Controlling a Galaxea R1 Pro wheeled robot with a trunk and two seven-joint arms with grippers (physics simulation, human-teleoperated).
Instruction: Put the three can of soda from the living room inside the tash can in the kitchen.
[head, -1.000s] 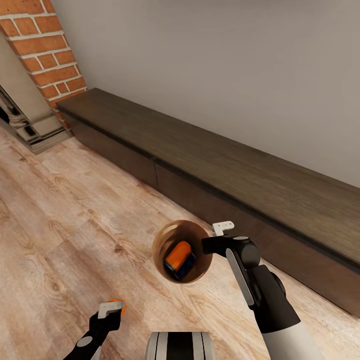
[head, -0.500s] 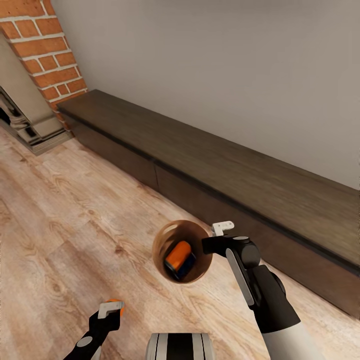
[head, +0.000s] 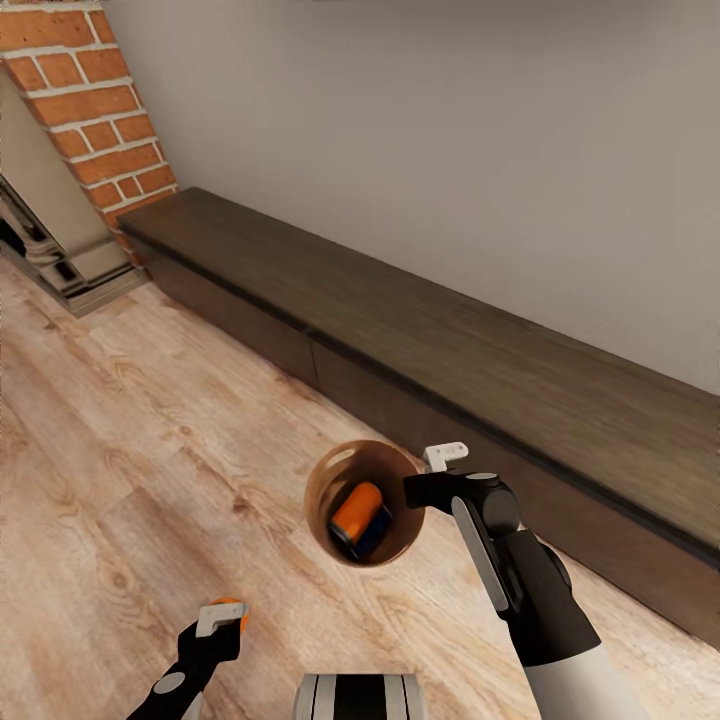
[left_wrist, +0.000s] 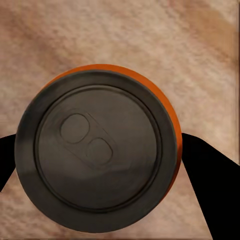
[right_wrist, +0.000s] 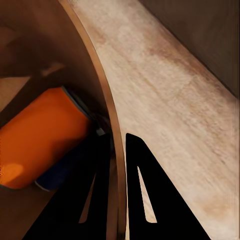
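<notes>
Trash can (head: 325, 495) held above the wood floor (head: 130, 440), one orange and one dark blue soda can (head: 357, 510) lying tilted inside.
The right gripper (head: 432, 478) pinches the bin's rim, a finger either side; the left gripper (head: 222, 620) clasps a third soda can (left_wrist: 97, 150) over the open floor.
</notes>
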